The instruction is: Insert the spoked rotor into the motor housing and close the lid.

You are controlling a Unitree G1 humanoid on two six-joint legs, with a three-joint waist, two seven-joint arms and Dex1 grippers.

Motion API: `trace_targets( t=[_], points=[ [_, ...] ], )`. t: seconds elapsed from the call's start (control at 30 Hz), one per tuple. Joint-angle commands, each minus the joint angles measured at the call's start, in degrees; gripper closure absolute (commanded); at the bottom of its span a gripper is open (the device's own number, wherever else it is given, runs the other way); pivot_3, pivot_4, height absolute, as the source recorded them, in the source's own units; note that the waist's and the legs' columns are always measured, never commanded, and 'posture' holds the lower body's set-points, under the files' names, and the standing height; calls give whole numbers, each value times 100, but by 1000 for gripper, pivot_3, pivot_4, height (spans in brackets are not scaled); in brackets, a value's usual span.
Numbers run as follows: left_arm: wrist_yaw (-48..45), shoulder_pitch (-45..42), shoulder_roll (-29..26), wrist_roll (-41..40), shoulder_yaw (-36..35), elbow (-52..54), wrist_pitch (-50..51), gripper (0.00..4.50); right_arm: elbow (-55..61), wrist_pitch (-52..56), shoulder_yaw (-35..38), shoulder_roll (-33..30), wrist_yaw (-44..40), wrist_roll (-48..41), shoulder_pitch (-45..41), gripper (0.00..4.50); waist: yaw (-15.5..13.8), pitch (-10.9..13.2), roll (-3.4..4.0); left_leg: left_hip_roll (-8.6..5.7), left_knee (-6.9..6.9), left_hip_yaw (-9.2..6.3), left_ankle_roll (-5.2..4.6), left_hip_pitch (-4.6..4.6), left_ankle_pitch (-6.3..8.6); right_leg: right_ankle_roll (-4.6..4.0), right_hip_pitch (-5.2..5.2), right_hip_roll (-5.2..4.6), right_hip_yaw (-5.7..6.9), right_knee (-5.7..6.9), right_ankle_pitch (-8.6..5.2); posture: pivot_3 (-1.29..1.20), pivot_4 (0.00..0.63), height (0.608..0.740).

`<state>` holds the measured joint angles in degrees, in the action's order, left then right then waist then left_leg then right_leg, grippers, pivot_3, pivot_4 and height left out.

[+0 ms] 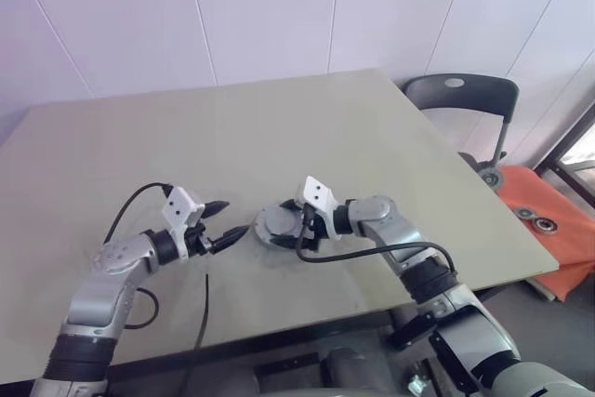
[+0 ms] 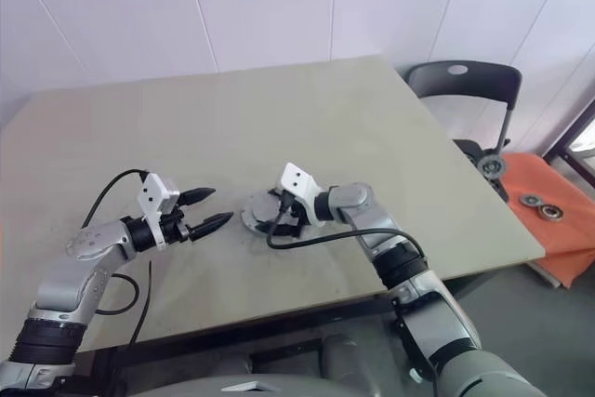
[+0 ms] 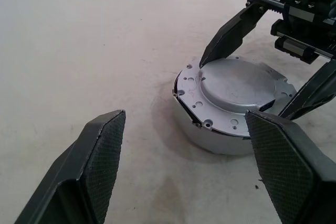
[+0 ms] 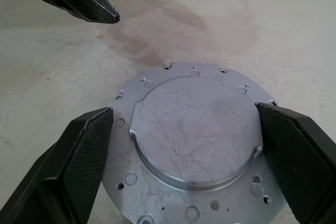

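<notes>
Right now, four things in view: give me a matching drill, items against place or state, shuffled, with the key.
Items:
1. left gripper
2. right gripper
3. grey disc
4. chair

Places/states:
A. open, fingers straddling the disc
B. past the table's far right corner
C. open, beside the disc, clear of it
D. flat on the table

Pairs: 1-C, 2-A, 3-D, 4-B

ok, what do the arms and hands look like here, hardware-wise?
Both arms are silver-grey segments with black joints. Each hand, left hand and right hand, has two black tapered fingers with cross-hatched pads, a white angular camera block on the wrist, and a loose black cable.
</notes>
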<state>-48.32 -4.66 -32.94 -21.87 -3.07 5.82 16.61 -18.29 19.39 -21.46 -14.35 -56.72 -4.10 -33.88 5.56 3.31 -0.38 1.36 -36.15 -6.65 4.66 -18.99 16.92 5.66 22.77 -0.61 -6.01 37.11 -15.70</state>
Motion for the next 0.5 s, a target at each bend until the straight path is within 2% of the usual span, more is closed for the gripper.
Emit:
trace_targets(
  t=[0.03,0.1,0.5],
  points=[
    [22,-20,11,-11,-71,200,-97,619,-235,3,-180,42,10,167,73,692,-1,0,0,0,1,0,0,6,0,1,-4,0,0,0,-1,0,0,740],
    [24,-9,12,-16,-75,210,-95,619,-247,-31,-182,50,41,194,78,1270,2,0,0,0,3,0,0,16,0,1,-12,0,0,-1,-3,0,0,740],
    [15,-38,33,-22,-90,191,-100,619,-489,-62,-108,171,212,245,-85,1309,22,0,0,0,5,1,0,54,0,-14,-44,1,-1,-1,-14,0,0,740]
  ],
)
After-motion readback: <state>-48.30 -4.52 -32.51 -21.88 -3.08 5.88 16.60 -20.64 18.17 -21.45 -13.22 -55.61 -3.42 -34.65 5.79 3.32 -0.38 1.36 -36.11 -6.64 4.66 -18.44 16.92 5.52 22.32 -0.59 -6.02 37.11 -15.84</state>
